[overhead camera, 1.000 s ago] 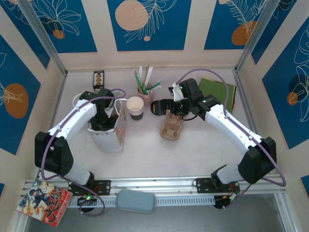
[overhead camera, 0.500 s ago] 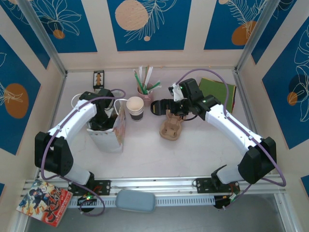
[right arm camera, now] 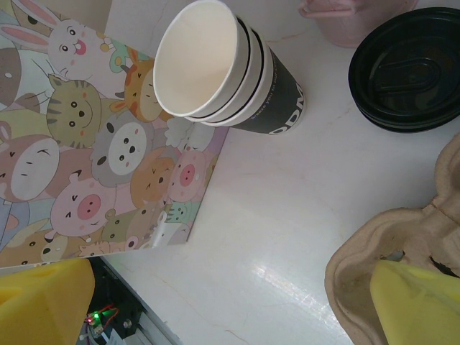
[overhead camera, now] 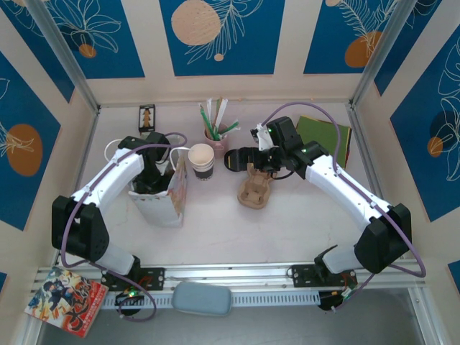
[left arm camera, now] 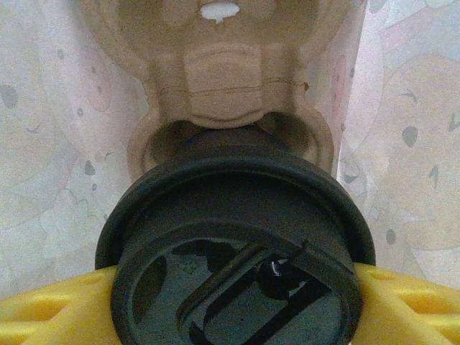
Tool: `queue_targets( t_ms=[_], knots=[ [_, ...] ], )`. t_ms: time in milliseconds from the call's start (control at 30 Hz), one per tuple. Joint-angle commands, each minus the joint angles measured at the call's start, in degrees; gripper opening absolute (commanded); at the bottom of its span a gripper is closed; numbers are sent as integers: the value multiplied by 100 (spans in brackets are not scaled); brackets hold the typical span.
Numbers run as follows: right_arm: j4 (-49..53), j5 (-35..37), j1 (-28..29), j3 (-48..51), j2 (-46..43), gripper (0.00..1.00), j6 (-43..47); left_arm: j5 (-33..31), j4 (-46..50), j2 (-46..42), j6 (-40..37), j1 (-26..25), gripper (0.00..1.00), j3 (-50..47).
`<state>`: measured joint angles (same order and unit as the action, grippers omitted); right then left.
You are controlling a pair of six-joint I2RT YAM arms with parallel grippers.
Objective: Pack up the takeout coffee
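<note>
Loc.: takeout coffee (left arm camera: pixel 237 251), round black plastic lid showing, sits inside white cartoon-animal paper bag (overhead camera: pixel 165 210), seated in beige pulp carrier (left arm camera: pixel 226 86). L gripper (left arm camera: pixel 230 305) inside bag; yellow fingers (left arm camera: pixel 50 313) flank lid, clamped or clear cannot be told. R gripper (right arm camera: pixel 230 305) to right of bag, jaws wide apart, holding nothing.

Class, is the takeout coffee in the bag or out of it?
In: the takeout coffee sits in a pulp carrier, bag walls around.

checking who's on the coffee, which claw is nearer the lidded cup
Left. The left claw is down inside the bag, fingers either side of the lidded cup. The right claw is outside the bag, over the cardboard tray on the table.
</note>
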<state>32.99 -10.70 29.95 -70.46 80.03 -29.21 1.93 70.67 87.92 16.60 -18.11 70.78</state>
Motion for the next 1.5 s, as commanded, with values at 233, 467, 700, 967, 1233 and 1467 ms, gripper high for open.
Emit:
queue_targets(
  t_ms=[233, 467, 700, 967, 1233, 1467],
  knots=[
    [31, -86, -7, 0, -62, 99, -47, -493, -509, 429, 30, 149, 74, -399],
    [23, -82, -7, -16, -44, 99, -43, -492, -502, 434, 19, 149, 75, -381],
    [24, -99, -7, -30, -31, 99, -41, -510, -484, 427, 10, 148, 76, -363],
    [32, -90, 2, -47, -33, 99, -41, -497, -467, 410, 27, 145, 78, -363],
    [23, -90, 7, -47, -22, 99, -41, -502, -416, 315, 55, 149, 78, -385],
    [8, -99, 11, -47, -16, 99, -50, -501, -370, 250, 72, 149, 78, -390]
  ],
)
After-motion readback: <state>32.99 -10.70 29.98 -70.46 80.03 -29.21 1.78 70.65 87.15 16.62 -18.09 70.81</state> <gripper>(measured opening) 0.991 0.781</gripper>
